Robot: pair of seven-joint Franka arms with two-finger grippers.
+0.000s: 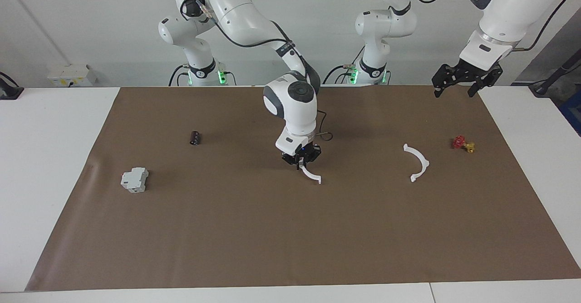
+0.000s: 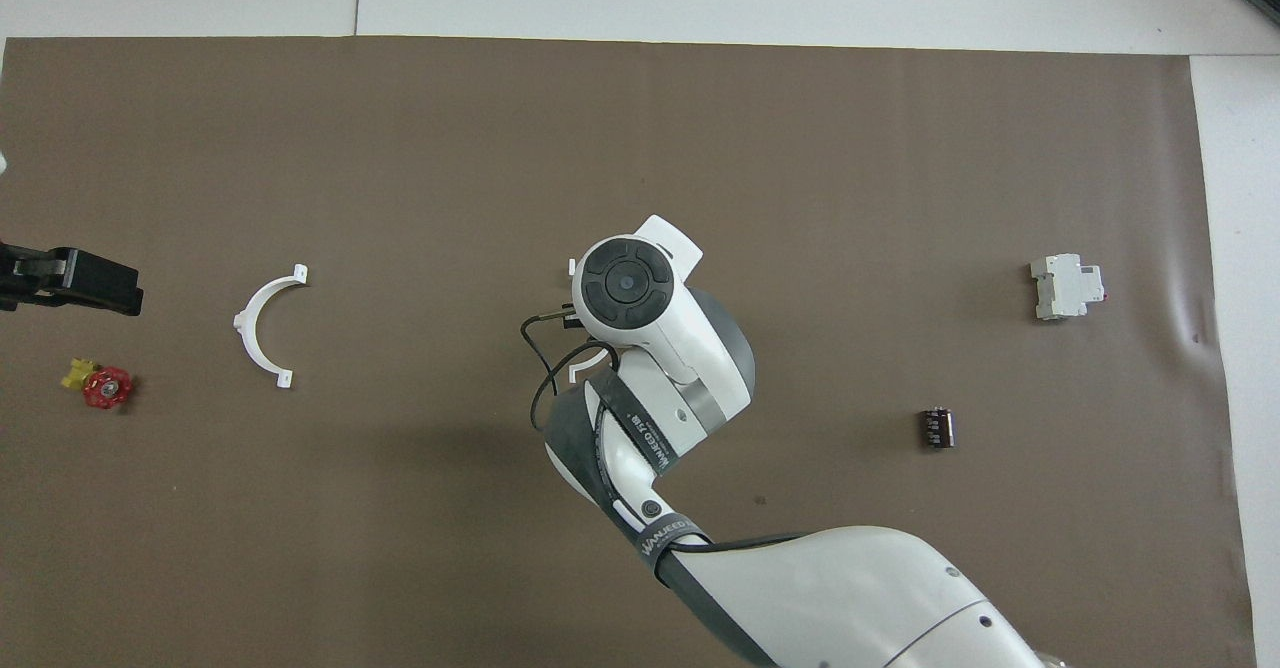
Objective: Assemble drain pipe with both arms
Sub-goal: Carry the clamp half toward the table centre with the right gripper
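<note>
Hiding most of its held white arc overhead, the right gripper pinches it over the brown mat's middle. Farther along lies the other arc, then the waiting left gripper, fingers spread, partly cut off overhead.

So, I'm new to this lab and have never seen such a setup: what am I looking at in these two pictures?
Two white jointed robot arms work at a table covered with brown paper. One picture faces the robots from across the table; the other looks down from above them.

The right gripper is over the middle of the paper, its fingers shut on a thin white plastic half-ring. The left gripper waits, open, above its end of the table.

A second white half-ring, a small red-and-yellow valve piece, a short dark cylinder and a boxy light-grey block lie on the paper.
</note>
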